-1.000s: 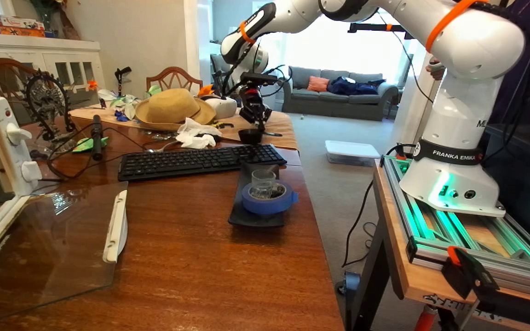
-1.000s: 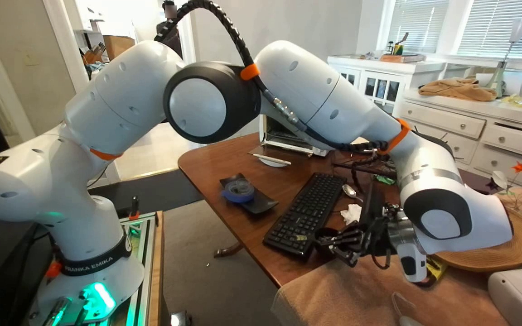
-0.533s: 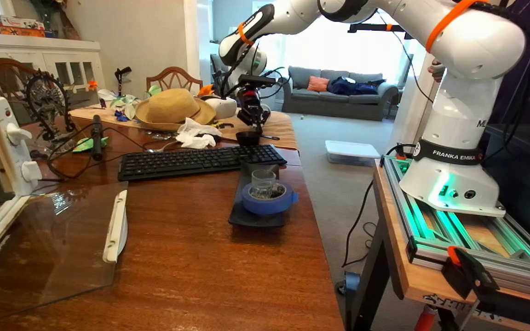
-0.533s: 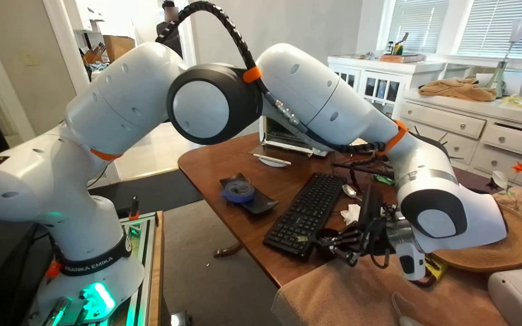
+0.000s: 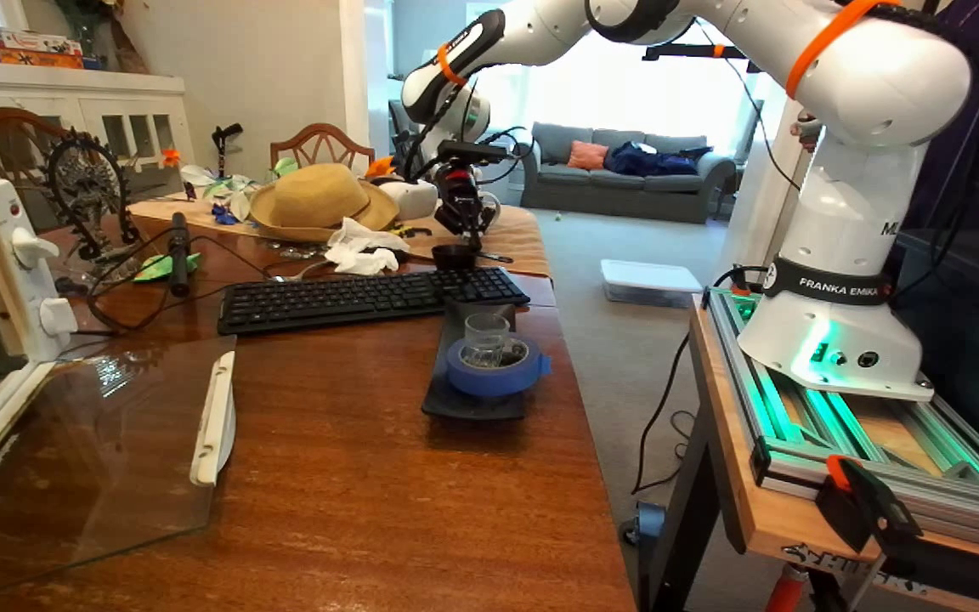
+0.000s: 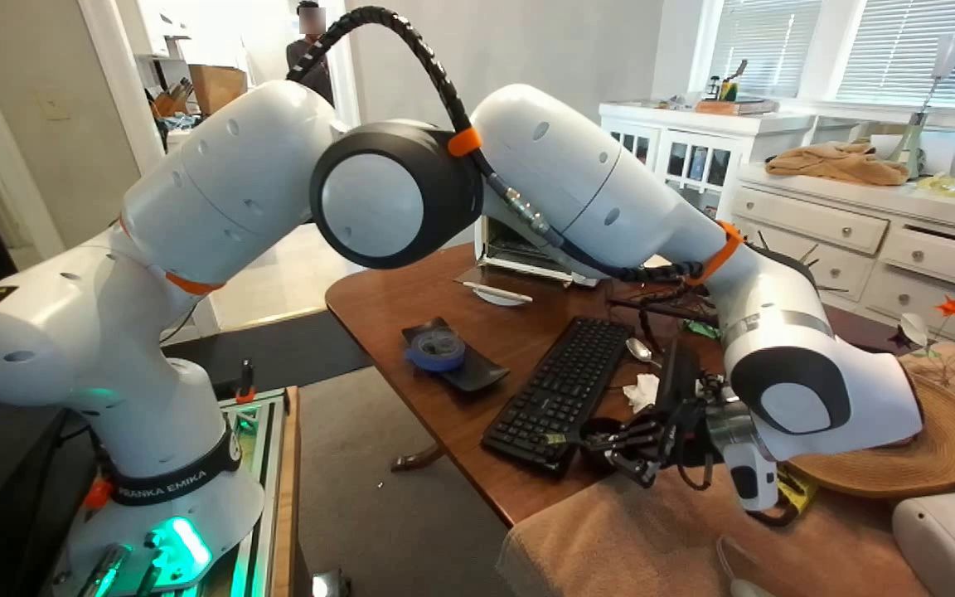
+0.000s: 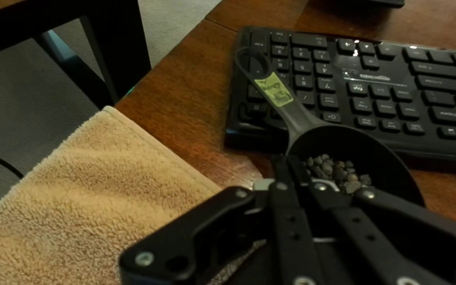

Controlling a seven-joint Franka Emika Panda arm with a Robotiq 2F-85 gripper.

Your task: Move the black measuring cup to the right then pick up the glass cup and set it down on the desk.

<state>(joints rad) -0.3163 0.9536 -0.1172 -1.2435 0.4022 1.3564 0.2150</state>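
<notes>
The black measuring cup [image 7: 374, 152] has a handle with a yellow-green label and holds small grey stones. It also shows in both exterior views [image 5: 450, 258] [image 6: 596, 431]. My gripper [image 7: 286, 157] is shut on the cup's near wall, one fingertip inside and one outside. In exterior views the gripper [image 5: 476, 241] [image 6: 610, 452] is at the cup. I cannot tell whether the cup touches the desk [image 5: 387, 501]. The clear glass cup [image 5: 484, 330] stands upright inside a blue tape roll [image 5: 498, 384]; it is hard to make out in an exterior view, within the roll [image 6: 436, 363].
A black keyboard [image 7: 374, 103] lies beside the cup; the handle reaches over its corner. A black tray [image 5: 474, 410] bears the tape roll near the desk's edge. A tan towel [image 7: 89, 190], white cloth [image 5: 362, 248], straw hat [image 5: 311, 200] and oven [image 5: 39, 255] surround the area.
The gripper and the held measuring cup have shifted slightly, leftward and nearer the keyboard in an exterior view. The handle has moved further over the keyboard corner. The glass cup has not moved.
</notes>
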